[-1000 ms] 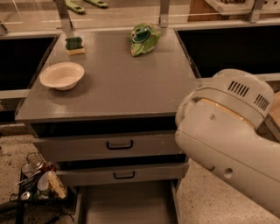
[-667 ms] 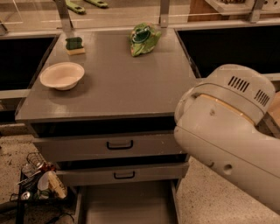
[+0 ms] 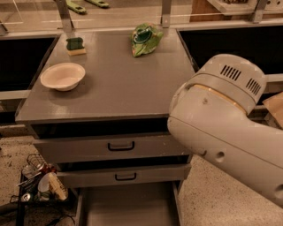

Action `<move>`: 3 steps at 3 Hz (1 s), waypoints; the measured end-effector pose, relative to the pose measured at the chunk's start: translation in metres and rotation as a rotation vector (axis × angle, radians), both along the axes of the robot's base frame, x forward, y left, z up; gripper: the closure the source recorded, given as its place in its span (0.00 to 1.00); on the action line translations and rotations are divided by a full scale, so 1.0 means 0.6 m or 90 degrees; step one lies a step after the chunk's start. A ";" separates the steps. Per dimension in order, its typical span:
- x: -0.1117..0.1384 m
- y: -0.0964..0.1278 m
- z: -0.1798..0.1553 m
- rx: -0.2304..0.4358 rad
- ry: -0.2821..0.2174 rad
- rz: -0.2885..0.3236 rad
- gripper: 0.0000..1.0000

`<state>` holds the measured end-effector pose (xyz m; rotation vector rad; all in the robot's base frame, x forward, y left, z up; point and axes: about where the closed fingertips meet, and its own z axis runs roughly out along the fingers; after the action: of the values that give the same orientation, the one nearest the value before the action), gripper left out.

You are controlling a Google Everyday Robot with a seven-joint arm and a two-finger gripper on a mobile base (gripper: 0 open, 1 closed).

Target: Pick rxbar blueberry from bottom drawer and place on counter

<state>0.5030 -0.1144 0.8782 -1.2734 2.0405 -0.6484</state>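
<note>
A grey drawer cabinet stands in the middle of the room, seen from above and in front. Its counter is a broad, matte grey top with a squared front edge. On the left of the counter sits a shallow cream bowl, empty and upright. Behind the bowl, near the back edge, lies a small green and yellow sponge. A crumpled green chip bag rests at the back right, well apart from the bowl.

Below the top are two grey drawers, each with a black handle, the upper drawer above the middle drawer. The bottom drawer is pulled out towards me, a plain grey tray whose front is cut off by the lower edge. The rxbar blueberry does not show in the part of the tray that is in view, and I cannot tell where it lies.

A bulky white robot arm fills the right side, in front of the cabinet's right corner. The gripper is out of view, so I cannot tell whether it is released or grasping anything.

Dark recesses flank the cabinet on both sides. Metal posts rise behind the counter. The floor is pale speckled stone, and a wire basket of clutter sits at the lower left.
</note>
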 end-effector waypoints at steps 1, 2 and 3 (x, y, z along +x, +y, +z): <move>0.020 0.002 0.007 -0.004 0.003 0.012 1.00; 0.050 0.028 0.017 0.002 0.001 0.051 1.00; 0.072 0.060 0.018 0.009 0.001 0.096 1.00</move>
<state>0.5464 -0.0782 0.8888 -1.4046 1.9248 -0.5625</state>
